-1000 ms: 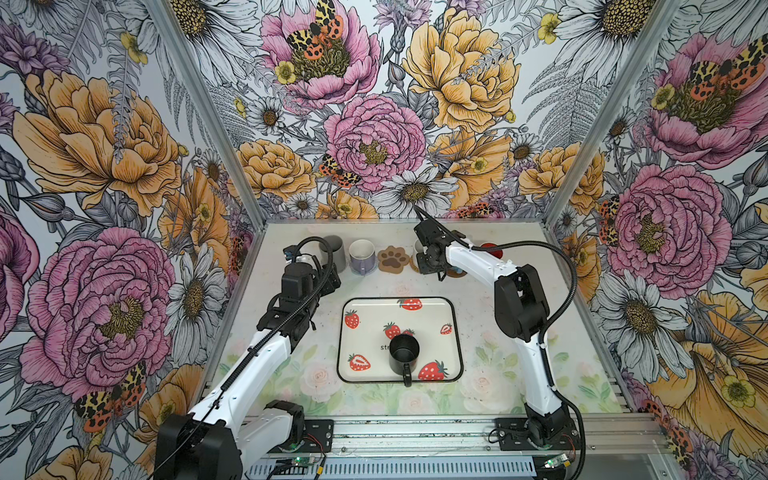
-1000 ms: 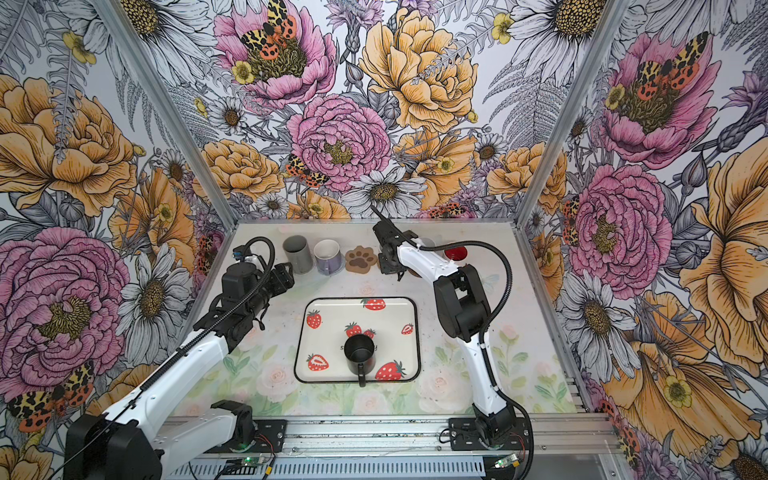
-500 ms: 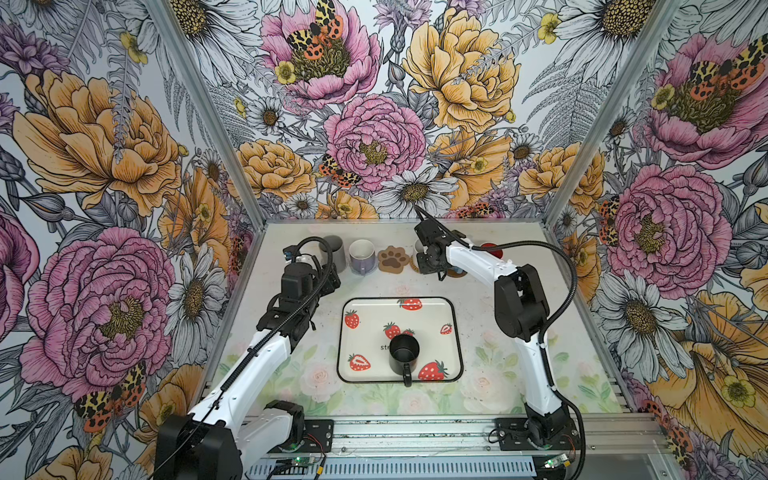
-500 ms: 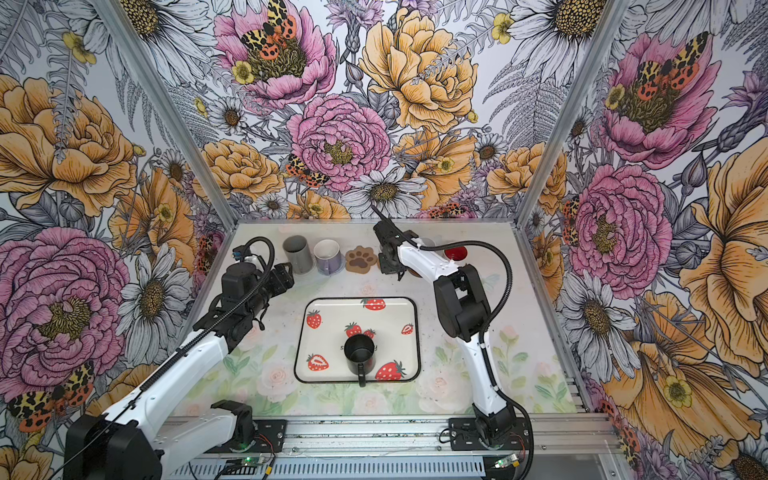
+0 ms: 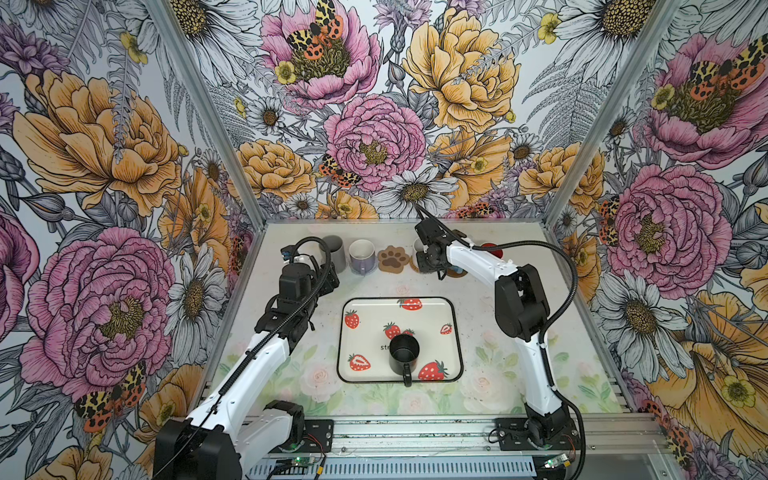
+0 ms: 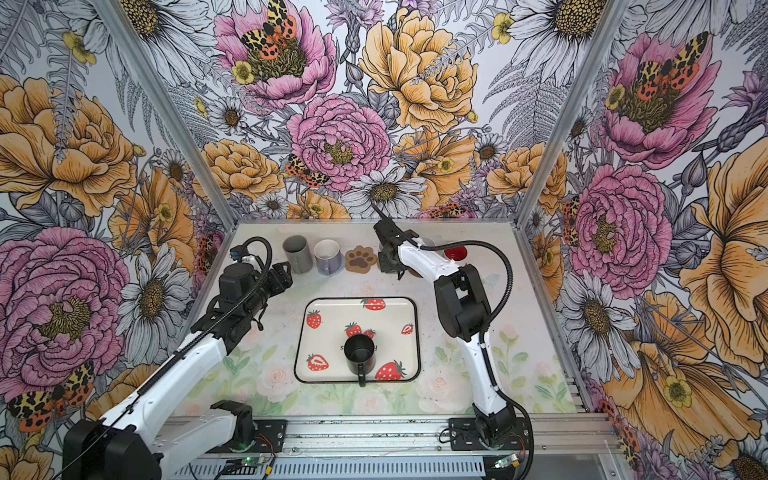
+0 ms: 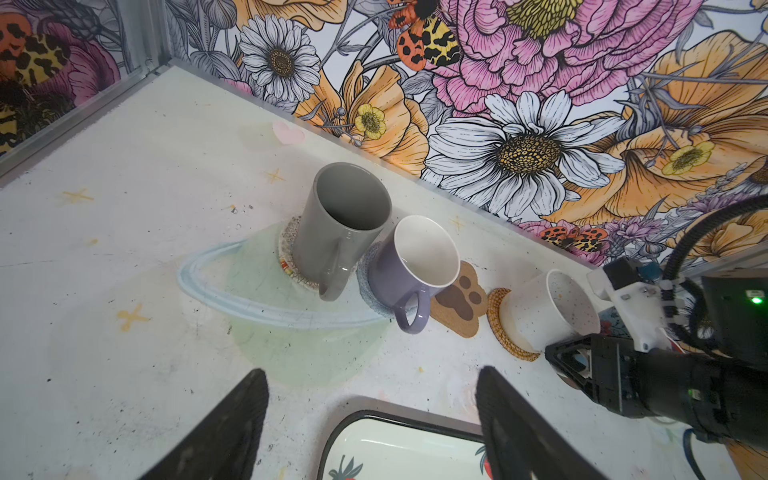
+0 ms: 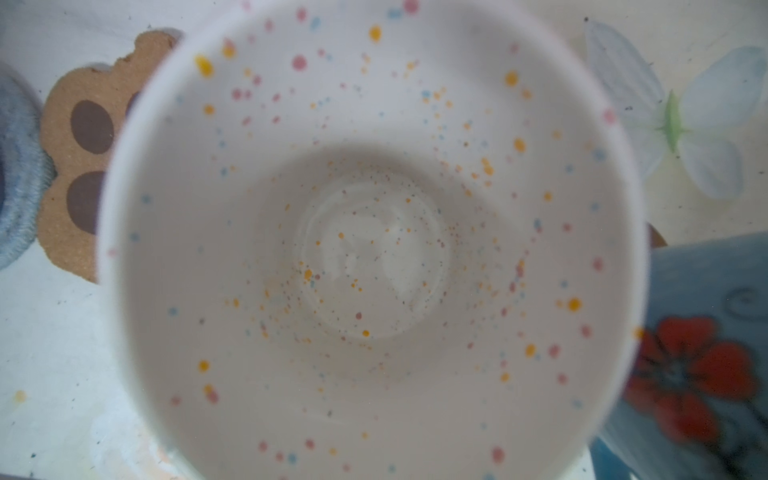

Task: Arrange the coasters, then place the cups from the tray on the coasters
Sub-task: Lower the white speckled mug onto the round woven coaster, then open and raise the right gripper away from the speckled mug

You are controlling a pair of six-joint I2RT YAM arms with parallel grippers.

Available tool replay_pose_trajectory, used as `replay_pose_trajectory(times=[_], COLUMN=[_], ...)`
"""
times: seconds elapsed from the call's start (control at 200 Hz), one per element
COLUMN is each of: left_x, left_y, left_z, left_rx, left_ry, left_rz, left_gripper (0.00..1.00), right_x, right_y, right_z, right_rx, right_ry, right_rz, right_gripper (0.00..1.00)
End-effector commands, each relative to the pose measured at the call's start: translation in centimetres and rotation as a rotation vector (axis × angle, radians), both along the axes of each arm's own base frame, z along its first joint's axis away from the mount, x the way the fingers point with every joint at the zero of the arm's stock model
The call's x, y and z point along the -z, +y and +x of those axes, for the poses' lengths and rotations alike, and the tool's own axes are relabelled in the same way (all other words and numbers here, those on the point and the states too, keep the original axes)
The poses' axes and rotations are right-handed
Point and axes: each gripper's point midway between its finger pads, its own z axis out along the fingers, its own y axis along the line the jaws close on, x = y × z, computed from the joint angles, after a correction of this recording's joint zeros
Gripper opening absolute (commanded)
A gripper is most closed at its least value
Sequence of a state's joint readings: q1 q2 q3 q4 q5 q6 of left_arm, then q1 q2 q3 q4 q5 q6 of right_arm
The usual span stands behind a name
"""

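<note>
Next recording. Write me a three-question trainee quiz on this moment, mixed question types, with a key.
1. True or false: a mug stands on the paw-shaped coaster.
2. How many mugs stand on the tray? A) none B) one C) three
3. Fill in: the white speckled mug sits on the ______ coaster.

Key
1. False: it is bare.
2. B: only the black mug.
3. The woven rattan coaster.
</note>
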State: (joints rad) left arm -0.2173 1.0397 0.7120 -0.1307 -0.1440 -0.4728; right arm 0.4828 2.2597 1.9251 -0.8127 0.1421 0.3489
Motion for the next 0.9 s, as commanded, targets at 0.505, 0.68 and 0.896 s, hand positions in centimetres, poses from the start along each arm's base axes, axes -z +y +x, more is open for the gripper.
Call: replay_pose_trajectory(times=[0.505, 0.68, 0.896], left_x=[-0.4, -0.7, -1.3], left_y=[0.5, 0.6, 0.3], left_z=[-0.6, -1.0, -1.5], left_rx=[-0.007, -0.009, 0.004], left_ry=[-0.006, -0.018, -0.036], left_rz=[-0.011, -0.025, -0.045], left_gripper=[0.8, 0.8, 0.8], right_x=[-2.7, -4.3, -6.8], right_y=[-0.5, -0.5, -0.2], right_z=[-0.9, -2.3, -4.5], right_rx=[0.034, 0.043, 0.033], right_ry=[-0.044, -0.055, -0.103], right_rz=[0.053, 0.08, 0.089], right_gripper=[0.57, 0.58, 0.59])
